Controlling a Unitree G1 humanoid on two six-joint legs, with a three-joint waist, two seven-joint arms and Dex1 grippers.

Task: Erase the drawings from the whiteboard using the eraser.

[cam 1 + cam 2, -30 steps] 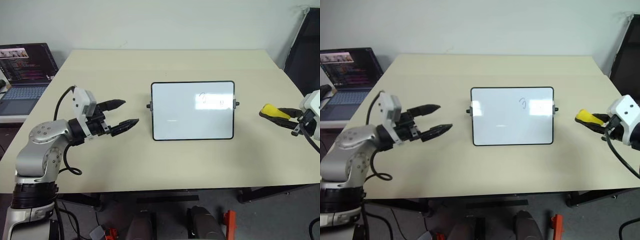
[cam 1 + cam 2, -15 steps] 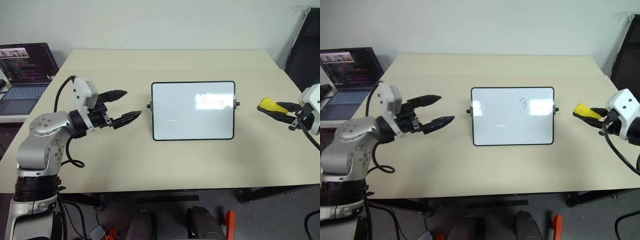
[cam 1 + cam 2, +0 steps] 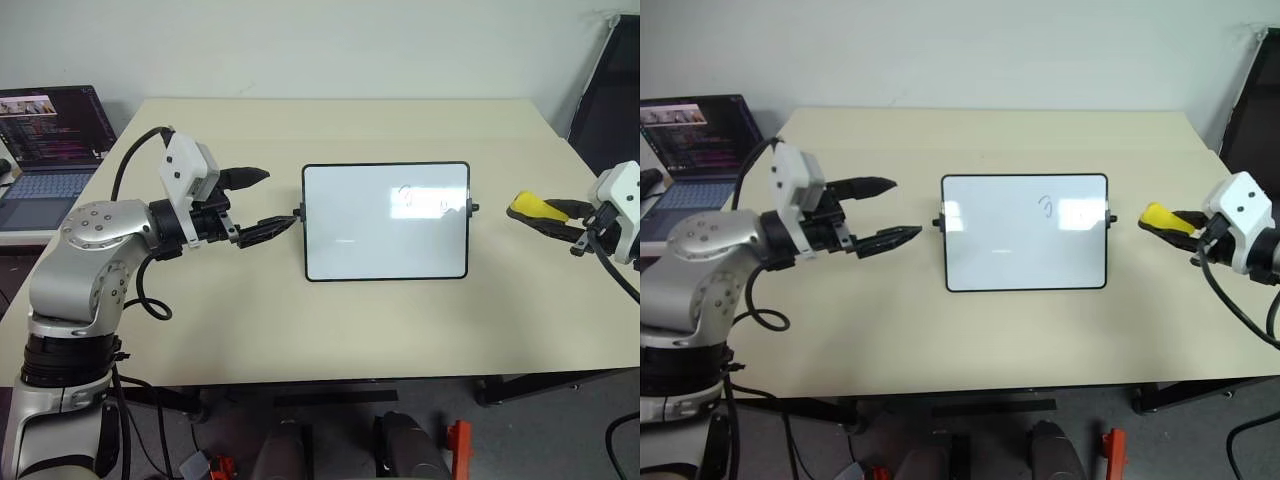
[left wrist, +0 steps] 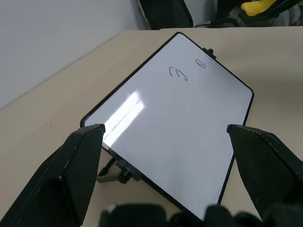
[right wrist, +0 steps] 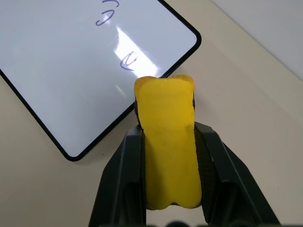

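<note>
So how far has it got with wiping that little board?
Picking up is done: the right pincer grips the yellow eraser, held off the whiteboard's right edge. The open left pincer is at its left edge. The drawings are all unwiped.

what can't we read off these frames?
- Eraser underside: right wrist view, hidden by its own yellow top and the right gripper shut on it.
- Drawings: head views, too small and washed by glare to read; the wrist views show them better.
- Whiteboard near edge: left wrist view, partly hidden behind the open left gripper.
- Laptop: head views, cut off by the edge.
</note>
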